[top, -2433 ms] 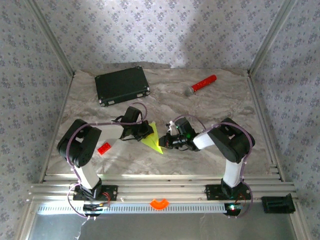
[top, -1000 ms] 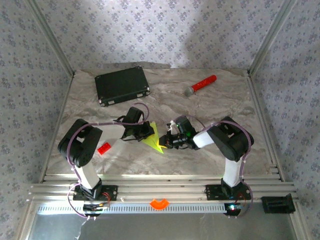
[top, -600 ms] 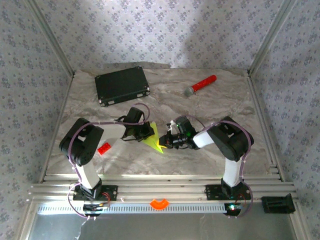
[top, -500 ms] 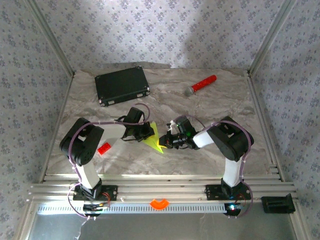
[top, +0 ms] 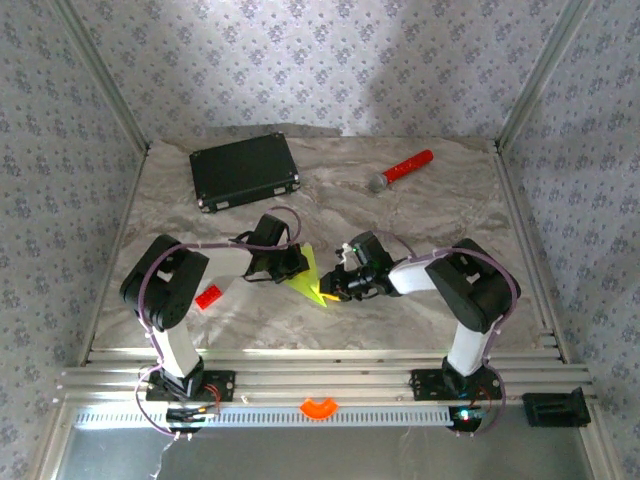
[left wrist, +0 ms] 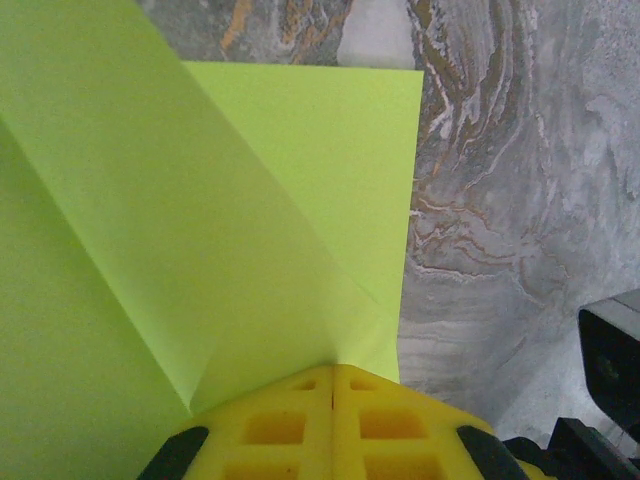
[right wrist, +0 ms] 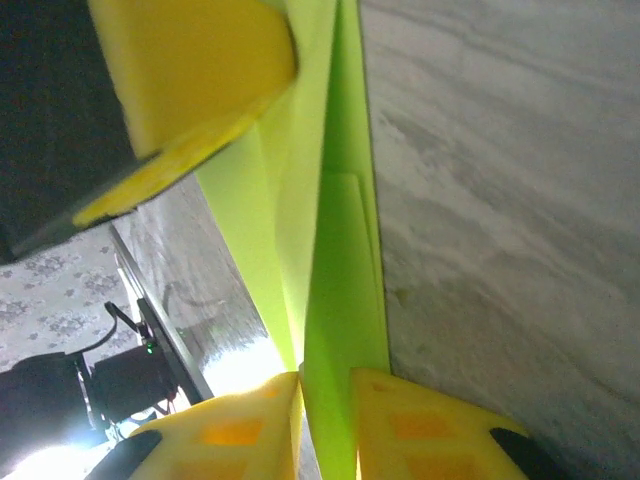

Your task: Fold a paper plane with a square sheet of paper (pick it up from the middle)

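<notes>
Lime-green paper (top: 308, 278), already creased into a narrow pointed shape, sits between the two hands near the middle of the desk (top: 430, 225). The left hand (top: 293, 266) has not budged over the last second. Its yellow pads (left wrist: 270, 400) stay pressed together on the folded layers.

The change is on the other side. The right arm's elbow has swung outward, and the right hand (top: 336, 289) has begun to loosen. In the right wrist view its fingers (right wrist: 470, 430) stand narrowly apart around the paper's doubled edge, and I cannot tell whether they still pinch it. This looks like a release after pressing a crease, which would leave the left hand holding the paper for the next fold.
</notes>
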Robot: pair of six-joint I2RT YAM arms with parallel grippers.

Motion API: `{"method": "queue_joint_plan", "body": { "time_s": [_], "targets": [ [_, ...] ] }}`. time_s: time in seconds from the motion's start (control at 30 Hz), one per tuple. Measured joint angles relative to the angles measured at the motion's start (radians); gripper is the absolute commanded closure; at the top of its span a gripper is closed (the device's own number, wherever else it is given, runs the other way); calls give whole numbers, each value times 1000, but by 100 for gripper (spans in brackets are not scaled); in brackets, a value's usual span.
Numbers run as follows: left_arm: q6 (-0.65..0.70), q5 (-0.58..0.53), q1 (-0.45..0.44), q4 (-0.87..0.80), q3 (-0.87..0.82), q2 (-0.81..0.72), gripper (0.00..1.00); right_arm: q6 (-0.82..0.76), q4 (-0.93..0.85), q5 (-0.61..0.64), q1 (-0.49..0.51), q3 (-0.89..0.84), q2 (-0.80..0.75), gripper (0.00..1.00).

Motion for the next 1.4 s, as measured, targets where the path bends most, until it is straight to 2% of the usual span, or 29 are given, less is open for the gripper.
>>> {"method": "queue_joint_plan", "body": {
  "time_s": [0.13,0.3,0.67,0.93,1.0,1.2,1.27,1.4],
  "targets": [
    [0,2,0,1,0,1,93,-24,-29,6,6,3,-6,81],
    [0,6,0,2,0,2,94,-45,-56,28,18,5,-6,93],
    [0,6,0,3,0,3,94,-51,-90,46,32,-4,-39,79],
    [0,10,0,4,0,3,94,-88,-126,83,49,-5,-45,94],
    [0,10,0,5,0,3,94,-90,-131,94,53,-4,-45,93],
    [0,10,0,5,0,3,94,-95,-145,113,65,-1,-63,82],
    [0,10,0,5,0,3,94,-100,-168,125,72,-1,-75,82],
    [0,10,0,5,0,3,94,-109,-193,137,75,-2,-80,92]
  ]
}}
